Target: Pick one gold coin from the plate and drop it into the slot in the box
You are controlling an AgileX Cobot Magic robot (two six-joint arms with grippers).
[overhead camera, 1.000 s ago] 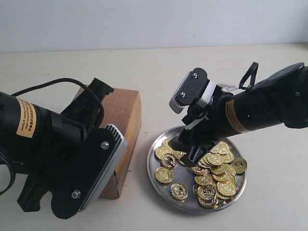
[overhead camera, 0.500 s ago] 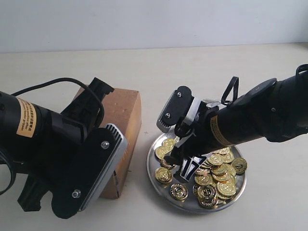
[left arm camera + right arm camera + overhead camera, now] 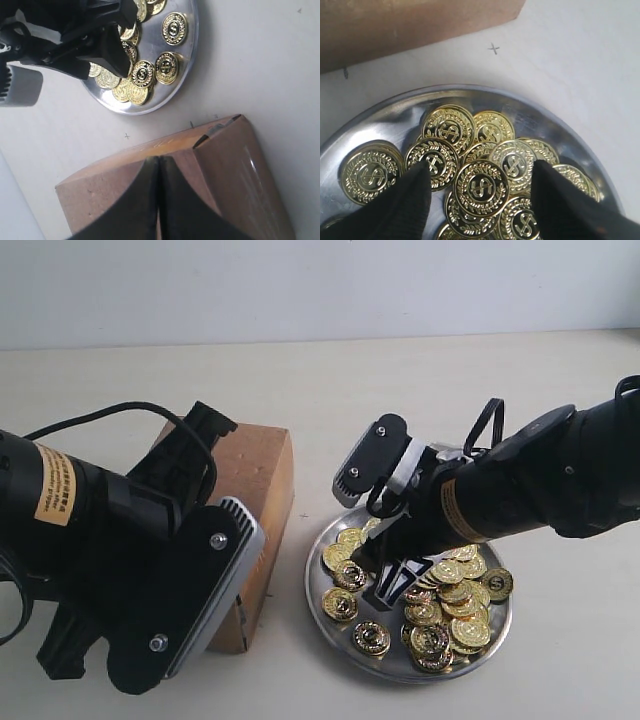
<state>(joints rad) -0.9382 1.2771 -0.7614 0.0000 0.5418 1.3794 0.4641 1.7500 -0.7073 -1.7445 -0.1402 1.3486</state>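
Observation:
The silver plate holds a heap of gold coins on the table, right of the brown cardboard box. My right gripper is down over the plate's left part, open. In the right wrist view its black fingers straddle one gold coin lying flat on top of others on the plate. My left gripper is shut and empty, held above the box. The box slot is hidden under my left arm.
My bulky left arm covers most of the box in the exterior view. Small pencilled cross marks lie on the pale table between box and plate. The plate's rim sits close to the box's side.
My right gripper has moved down into the coins, its fingers now lower around the pile. My left arm and the box have not moved.

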